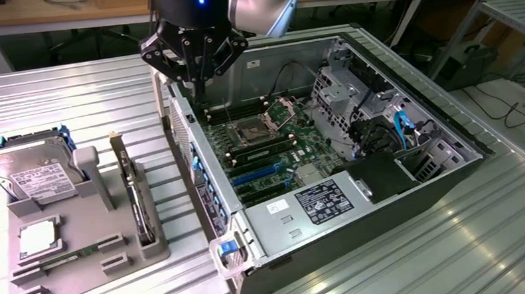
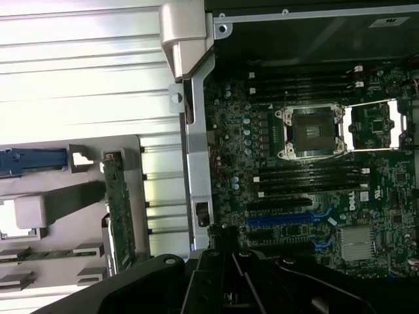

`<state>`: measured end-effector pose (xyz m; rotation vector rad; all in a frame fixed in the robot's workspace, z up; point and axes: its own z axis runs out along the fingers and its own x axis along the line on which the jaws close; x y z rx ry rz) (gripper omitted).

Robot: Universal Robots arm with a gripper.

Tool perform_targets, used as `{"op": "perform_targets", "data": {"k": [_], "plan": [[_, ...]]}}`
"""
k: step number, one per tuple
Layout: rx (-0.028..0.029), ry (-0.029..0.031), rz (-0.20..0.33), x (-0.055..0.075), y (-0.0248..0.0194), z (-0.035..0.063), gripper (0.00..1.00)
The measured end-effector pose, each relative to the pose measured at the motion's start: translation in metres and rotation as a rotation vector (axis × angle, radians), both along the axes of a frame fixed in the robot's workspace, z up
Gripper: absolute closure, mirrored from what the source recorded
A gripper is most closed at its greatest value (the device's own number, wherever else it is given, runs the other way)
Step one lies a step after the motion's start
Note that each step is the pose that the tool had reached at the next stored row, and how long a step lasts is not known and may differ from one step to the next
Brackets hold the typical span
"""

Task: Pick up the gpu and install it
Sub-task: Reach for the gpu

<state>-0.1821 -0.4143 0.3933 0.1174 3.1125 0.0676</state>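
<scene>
The hand [image 1: 198, 82] hung over the far rim of the open computer case [image 1: 439, 129], above the edge of the motherboard [image 1: 285, 152]. Its fingers were clenched together, and the gpu was not in them.

The gpu [image 1: 137, 189] stood on its long edge in a slot of the grey holder tray [image 1: 75, 218], on the ribbed metal counter [image 1: 83, 102] just beside the case, toward the exterior view's left. It was well apart from the hand. In the wrist view the card showed as a thin upright strip in the same tray, near the case's outer wall.

On that tray, further to the exterior view's left, a silver hard drive [image 1: 32, 173] with a white label leaned in its cradle, and a narrow green memory stick [image 1: 72, 253] lay in a groove near the tray's front.

Inside the case the processor socket [image 1: 254, 131] sat open, with blue expansion slots [image 1: 259, 175] between it and the boxy power supply [image 1: 314, 203].
</scene>
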Motion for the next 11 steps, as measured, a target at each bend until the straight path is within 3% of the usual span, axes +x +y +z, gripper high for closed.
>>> {"op": "perform_targets", "data": {"k": [11], "plan": [[0.0, 0.0, 0.001, -0.0104, -0.0069, 0.0, 0.89]]}}
